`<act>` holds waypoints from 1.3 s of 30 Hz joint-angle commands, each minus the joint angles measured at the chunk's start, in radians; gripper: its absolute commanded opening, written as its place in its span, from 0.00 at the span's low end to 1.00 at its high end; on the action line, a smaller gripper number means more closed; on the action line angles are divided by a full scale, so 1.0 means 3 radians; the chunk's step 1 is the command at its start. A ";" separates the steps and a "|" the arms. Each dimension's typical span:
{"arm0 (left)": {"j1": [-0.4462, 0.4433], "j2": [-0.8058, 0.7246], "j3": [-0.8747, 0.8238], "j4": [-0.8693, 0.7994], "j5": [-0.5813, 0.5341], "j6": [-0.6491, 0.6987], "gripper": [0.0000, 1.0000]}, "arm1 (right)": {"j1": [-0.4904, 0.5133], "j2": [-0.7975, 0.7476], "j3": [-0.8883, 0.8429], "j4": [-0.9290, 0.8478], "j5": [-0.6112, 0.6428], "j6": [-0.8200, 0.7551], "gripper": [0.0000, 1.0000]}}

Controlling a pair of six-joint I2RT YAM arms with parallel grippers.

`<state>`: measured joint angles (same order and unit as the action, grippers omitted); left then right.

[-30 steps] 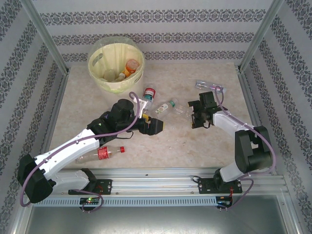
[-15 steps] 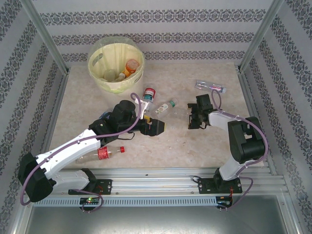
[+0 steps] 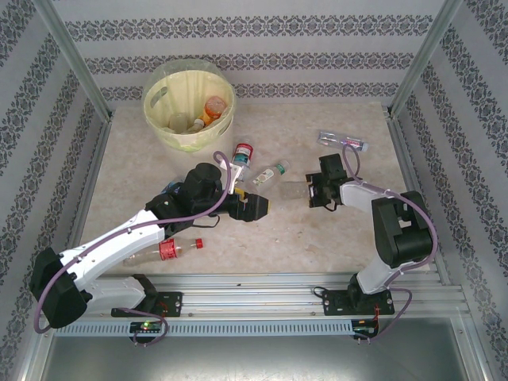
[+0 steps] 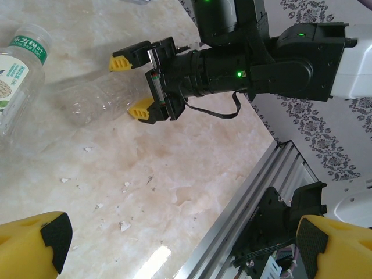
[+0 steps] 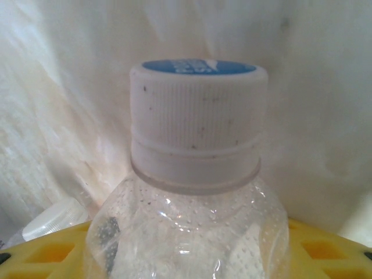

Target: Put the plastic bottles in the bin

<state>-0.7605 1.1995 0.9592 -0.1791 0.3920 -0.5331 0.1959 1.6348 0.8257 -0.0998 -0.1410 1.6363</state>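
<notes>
The cream bin (image 3: 169, 119) stands at the back left and holds an orange bottle (image 3: 213, 109) among others. A clear bottle (image 3: 294, 187) (image 4: 93, 100) lies mid-table. My right gripper (image 3: 313, 193) (image 4: 131, 85) is closing, with its yellow fingertips (image 4: 121, 61) straddling the bottle's end. Its white, blue-topped cap (image 5: 197, 122) looms close in the right wrist view. My left gripper (image 3: 259, 208) hovers open over bare table with nothing between its fingertips (image 4: 35, 247). A green-label bottle (image 3: 272, 173) (image 4: 16, 72) and a red-label bottle (image 3: 242, 154) lie just behind it.
Another clear bottle (image 3: 343, 141) lies at the back right, near the frame post. A red-capped bottle (image 3: 176, 249) rests by the front rail (image 3: 262, 287) under my left arm. Patterned walls close in both sides.
My right gripper has come down until its jaws straddle the clear bottle's end. The left arm has barely moved.
</notes>
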 commanded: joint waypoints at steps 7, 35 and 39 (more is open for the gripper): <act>-0.0058 0.0154 -0.0047 0.0239 0.0182 0.0030 1.00 | 0.0008 -0.0706 0.0156 -0.0027 0.0285 -0.1576 0.51; -0.0036 0.0698 -0.0060 0.1247 0.0716 -0.0190 1.00 | 0.1083 -0.1644 0.0806 -0.1165 -0.0297 -0.2852 0.54; -0.0042 0.0757 -0.0091 0.1370 0.0780 -0.0277 0.98 | 0.1109 -0.1654 0.0845 -0.1176 -0.0319 -0.2857 0.54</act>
<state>-0.7658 1.4235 0.9226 0.1383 0.5800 -0.5854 0.5175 1.1599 1.0428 -0.4423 -0.2268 0.8032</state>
